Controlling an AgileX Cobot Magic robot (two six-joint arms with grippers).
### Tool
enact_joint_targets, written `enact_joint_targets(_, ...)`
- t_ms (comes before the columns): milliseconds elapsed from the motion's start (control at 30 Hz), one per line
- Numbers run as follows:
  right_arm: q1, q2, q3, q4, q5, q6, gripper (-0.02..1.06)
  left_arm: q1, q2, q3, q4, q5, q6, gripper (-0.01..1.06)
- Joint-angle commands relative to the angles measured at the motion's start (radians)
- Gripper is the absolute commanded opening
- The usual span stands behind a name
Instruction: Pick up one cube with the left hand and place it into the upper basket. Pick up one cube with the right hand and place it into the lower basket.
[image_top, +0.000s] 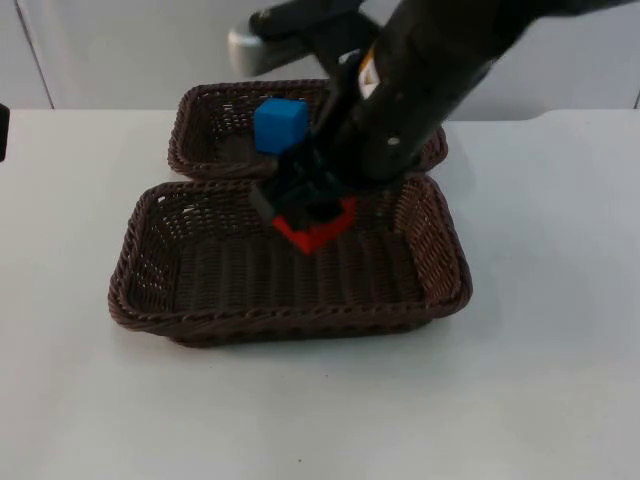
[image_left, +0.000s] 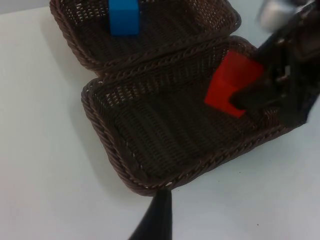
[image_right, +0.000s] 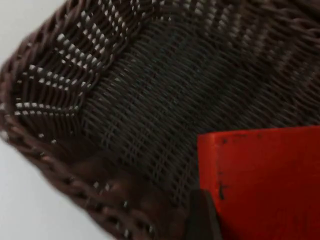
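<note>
Lower basket (image_top: 140, 290), right gripper (image_top: 310, 215) jaws clamping red cube (image_top: 318, 232) above it

two wicker baskets (image_top: 140, 280) (side by side), one blue cube (image_top: 280, 124), one red cube (image_top: 318, 230)

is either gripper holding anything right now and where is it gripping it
The right gripper holds the red cube by its sides, over the lower basket. Left gripper: cannot tell.

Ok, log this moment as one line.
right claw: holds red cube over lower brown wicker basket | blue cube: in upper brown wicker basket | left claw: waits beside the lower basket
</note>
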Motion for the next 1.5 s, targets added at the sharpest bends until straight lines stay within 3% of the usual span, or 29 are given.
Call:
enact_joint_targets(0,-0.001,0.031,-0.038,-0.005,0.009,-0.023,0.0,-0.001,-0.007,0.005,0.004,-0.01,-0.001,0.85)
enact_joint_targets(533,-0.003,0.21,-0.097,-0.007,-0.115,-0.026,0.01,-0.001,-0.007,0.005,0.004,-0.01,-0.001,0.85)
enact_joint_targets(700,-0.003,0.212,-0.097,-0.007,-0.122,-0.026,0.18,-0.001,-0.007,0.005,0.004,-0.01,-0.001,0.85)
enact_joint_targets(833,-0.003,0.212,-0.097,-0.007,-0.131,-0.026,0.47,-0.001,-0.007,0.005,0.004,-0.01,-0.001,0.85)
enact_joint_targets(867,-0.003,0.212,-0.097,-0.007,-0.131,-0.026,0.47,-0.001,-0.007,0.005,0.004,-0.01,-0.001,0.85)
enact_joint_targets(1000,-0.003,0.207,-0.097,-0.007,-0.132,-0.026,0.75,-0.001,-0.007,0.005,0.004,-0.01,-0.001,0.85)
enact_joint_targets(1167,-0.003,0.184,-0.097,-0.007,-0.11,-0.026,0.78,-0.001,-0.007,0.005,0.004,-0.01,-0.001,0.85)
enact_joint_targets(1467,-0.003,0.053,-0.097,-0.007,0.017,-0.026,0.78,-0.001,-0.007,0.005,0.004,-0.01,-0.001,0.85)
